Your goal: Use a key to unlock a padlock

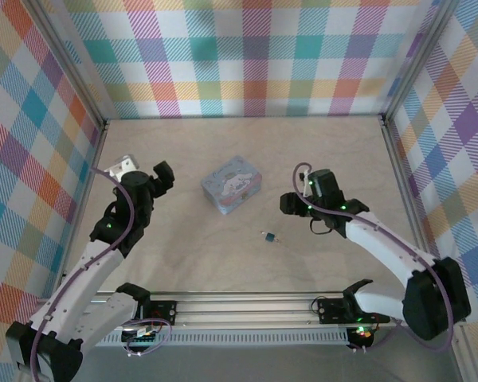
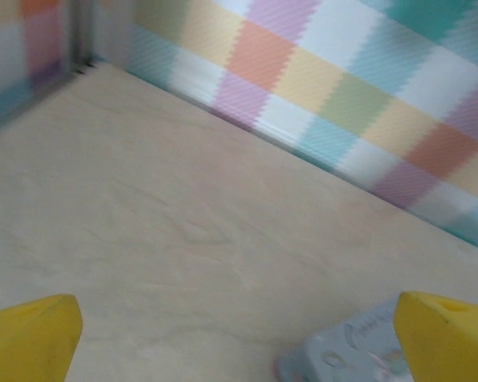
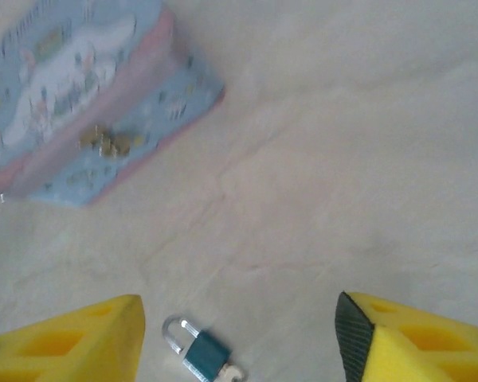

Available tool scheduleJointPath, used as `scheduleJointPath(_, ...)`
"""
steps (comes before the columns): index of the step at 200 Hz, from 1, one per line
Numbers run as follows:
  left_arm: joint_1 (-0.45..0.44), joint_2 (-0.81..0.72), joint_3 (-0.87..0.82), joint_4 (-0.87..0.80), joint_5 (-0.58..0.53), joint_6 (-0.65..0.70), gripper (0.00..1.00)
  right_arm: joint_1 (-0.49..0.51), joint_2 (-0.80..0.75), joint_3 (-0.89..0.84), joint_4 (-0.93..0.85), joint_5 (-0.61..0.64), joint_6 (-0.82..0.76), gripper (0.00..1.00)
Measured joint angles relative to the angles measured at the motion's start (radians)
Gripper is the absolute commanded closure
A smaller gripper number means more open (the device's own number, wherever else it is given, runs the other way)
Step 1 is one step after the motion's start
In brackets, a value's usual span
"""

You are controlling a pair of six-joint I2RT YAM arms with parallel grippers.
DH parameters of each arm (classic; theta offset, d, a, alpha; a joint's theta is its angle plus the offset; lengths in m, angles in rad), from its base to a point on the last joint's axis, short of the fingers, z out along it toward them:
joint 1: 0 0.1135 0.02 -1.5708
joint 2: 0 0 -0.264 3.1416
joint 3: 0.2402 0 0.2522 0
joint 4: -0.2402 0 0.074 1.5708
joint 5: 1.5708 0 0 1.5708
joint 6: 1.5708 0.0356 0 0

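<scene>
My left end effector (image 1: pixel 156 180) hangs over the left of the worktop (image 1: pixel 223 143), fingers spread wide and holding nothing; its wrist view catches a corner of the box (image 1: pixel 232 185) by the right fingertip. The box sits mid-worktop, lid shut. The padlock (image 3: pixel 205 356) lies flat on the bare worktop, nearer me and to the right of the box, well apart from it; its shackle looks closed and points towards the box. A pale sliver touches its base, which I take to be the key (image 3: pixel 233 372); I cannot tell whether it is seated in the keyway or only lying against it. My right end effector (image 3: pixel 239 342) is moving well above the worktop, released, and in its wrist view the padlock lies between its fingers, towards the left one.

The risks I see: the padlock is tiny and probably light, so a finger landing off-centre could skid it away instead of pinning it; a clumsy close could knock the key loose or wedge it crooked; both pieces lie flat, so fingertips may scrape the worktop before they get purchase; the left arm could clip the box while crossing to help.
</scene>
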Motion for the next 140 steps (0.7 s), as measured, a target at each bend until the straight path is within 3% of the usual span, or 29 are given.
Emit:
scheduleJointPath(22,0.021,-0.013,-0.084,0.078,-0.088,0.053,0.0,-0.053,-0.071,-0.005,0.03,0.09,-0.062,0.0)
scheduleJointPath(70,0.078,0.041,-0.248,0.235,-0.181,0.159,0.0,-0.206,-0.139,-0.175,0.269,0.23,-0.206,0.0)
scheduleJointPath(140,0.162,0.23,-0.336,0.476,-0.117,0.31,0.0,-0.342,0.053,-0.373,0.699,0.187,-0.313,0.0)
